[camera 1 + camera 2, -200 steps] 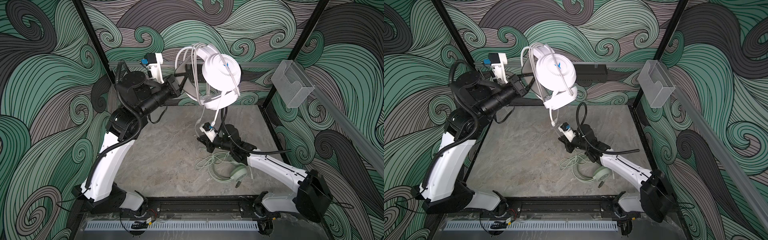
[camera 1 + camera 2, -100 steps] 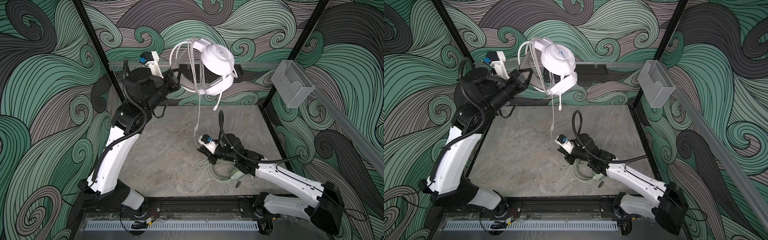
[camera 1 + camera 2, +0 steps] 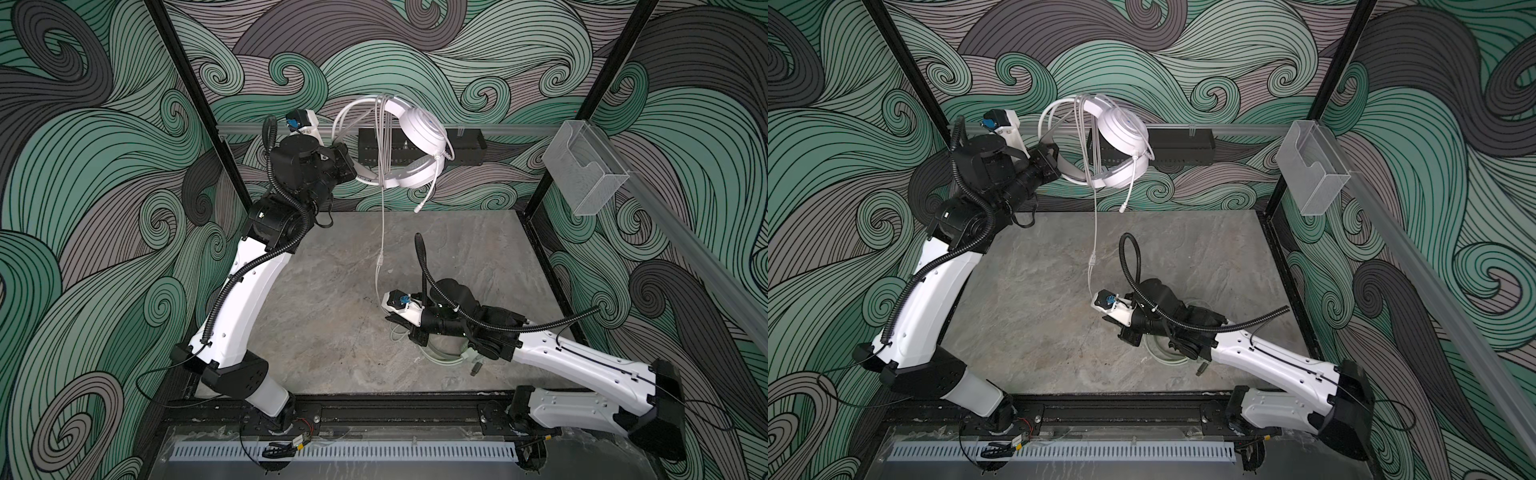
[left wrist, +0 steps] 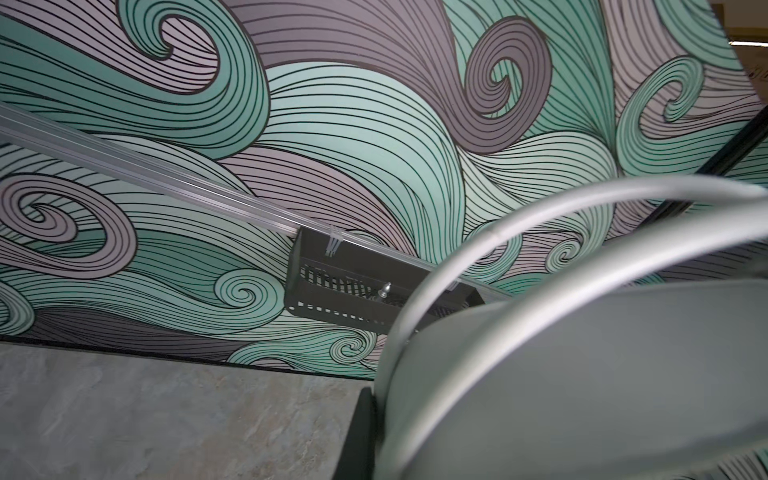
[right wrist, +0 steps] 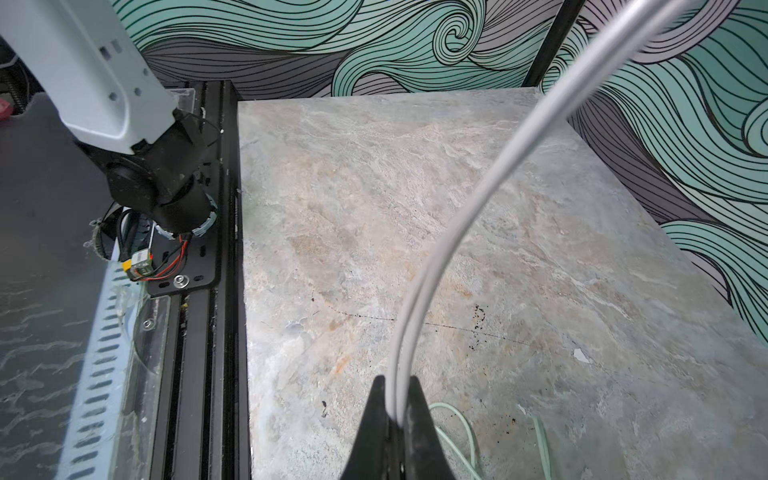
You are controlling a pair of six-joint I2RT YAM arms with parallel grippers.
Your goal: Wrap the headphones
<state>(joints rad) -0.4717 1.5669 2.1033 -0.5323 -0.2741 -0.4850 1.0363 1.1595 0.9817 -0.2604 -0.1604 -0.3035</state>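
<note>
I judge the wrap partly done: loops of cable hang over the white headset, held high at the rear by my left tool, clenched on its headband. The free length runs down to my right tool, clenched on it. The mint headset lies on the counter, unwrapped
</note>
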